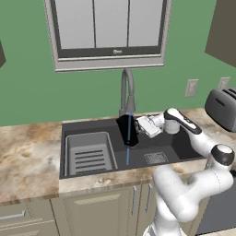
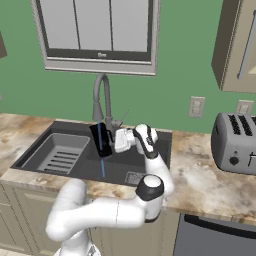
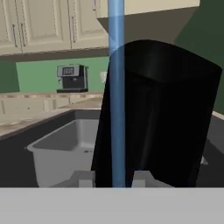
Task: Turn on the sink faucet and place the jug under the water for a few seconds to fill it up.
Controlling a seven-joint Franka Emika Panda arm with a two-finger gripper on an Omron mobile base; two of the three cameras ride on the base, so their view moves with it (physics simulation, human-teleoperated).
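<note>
Gripper (image 1: pixel 139 125) is pinched on the jug (image 1: pixel 127 131), fingers nearly together w/ the jug's side between them; in hand view the two tips (image 3: pixel 83 178) rise at the foot of the black body, so the hold looks to be on the wall or handle side, can't tell which exactly. Jug hangs above the sink (image 1: pixel 69 126) near its back edge, just below the nozzle of the sink faucet (image 1: pixel 127 90), clear of the basin floor and to the right of the ribbed tray insert (image 1: pixel 90 154). The water (image 1: pixel 128 152) is running: thin blue line drops from the nozzle, crosses the jug and goes on down toward the basin floor beside the drain grate (image 1: pixel 156 158). Whether the stream enters the mouth or slips past the rim I can't tell; hand view shows it just in front of the jug's wall. Judgement: jug is small, stiff, prob. light when dry but gets heavier as it fills; smooth wet sides may slip in a thin pinch, so keep it upright, hold firm. Toaster (image 2: pixel 235 137) sits on the counter at right, well apart.
</note>
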